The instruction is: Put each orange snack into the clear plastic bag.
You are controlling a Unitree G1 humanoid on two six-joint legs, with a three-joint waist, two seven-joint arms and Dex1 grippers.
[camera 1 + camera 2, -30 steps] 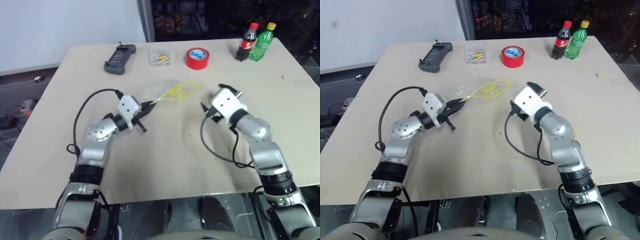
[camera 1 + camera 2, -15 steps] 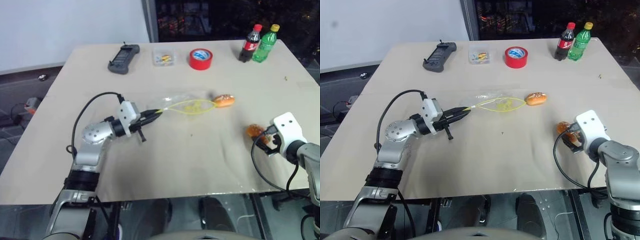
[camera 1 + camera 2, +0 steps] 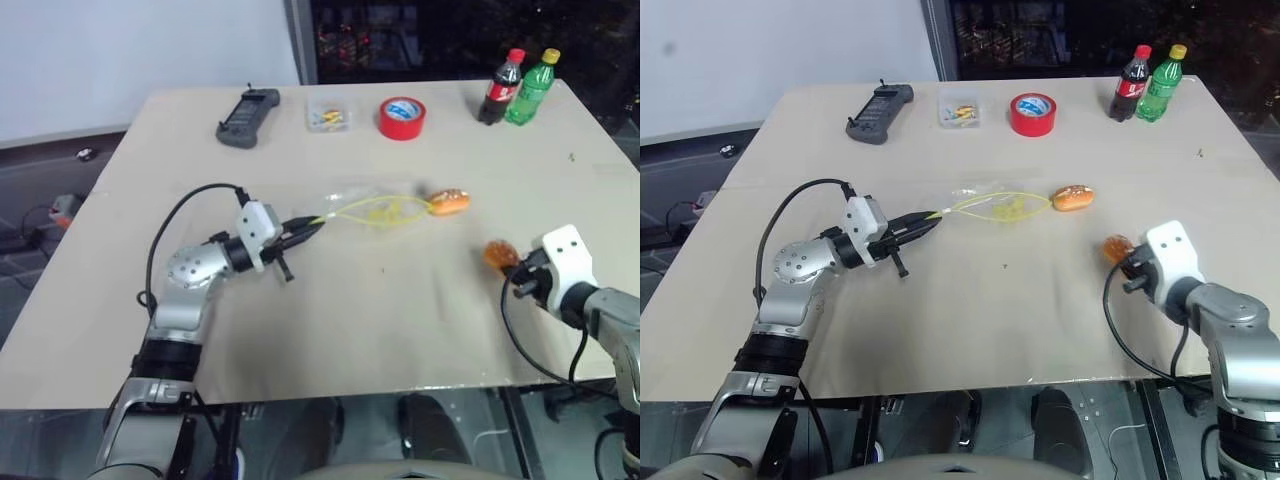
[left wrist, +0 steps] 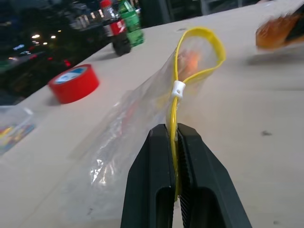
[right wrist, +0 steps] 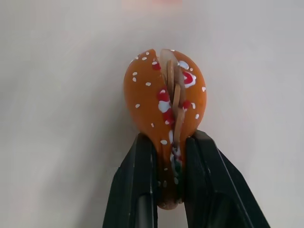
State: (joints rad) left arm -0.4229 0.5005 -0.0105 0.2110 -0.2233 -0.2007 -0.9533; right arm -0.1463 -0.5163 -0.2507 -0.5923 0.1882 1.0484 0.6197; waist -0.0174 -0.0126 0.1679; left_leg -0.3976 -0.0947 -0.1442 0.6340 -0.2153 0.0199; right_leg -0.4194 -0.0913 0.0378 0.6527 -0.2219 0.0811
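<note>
Spreading across both head views is a large tan table (image 3: 330, 330), the biggest thing in the scene. On it, toward the middle, lies the clear plastic bag (image 3: 352, 200), crinkly and see-through, with a yellow seal strip (image 4: 209, 45) looping open at its mouth. The left gripper (image 3: 312, 226) reaches in level from the robot's left side, and its two black fingers (image 4: 152, 190) are pinched together on the yellow strip at the bag's near end, so the bag is held. Just beyond the bag's open mouth, one orange snack (image 3: 449, 202) rests on the table; whether it touches the strip cannot be told. Near the table's right edge, the right gripper (image 3: 1124, 262) has its fingers (image 5: 137, 190) clamped on the second orange snack (image 5: 166, 114), a glossy orange bun speckled with white dots, with red and white filling showing along its split. That snack sits well apart from the bag. Along the far edge of the table, from the robot's left to right, stand a dark handheld controller (image 3: 244, 117), a small clear box (image 3: 327, 115) of yellow bits, a red roll of tape (image 3: 401, 117), then a dark cola bottle (image 3: 499, 87) and a green bottle (image 3: 529, 86) side by side, just beside each other.
</note>
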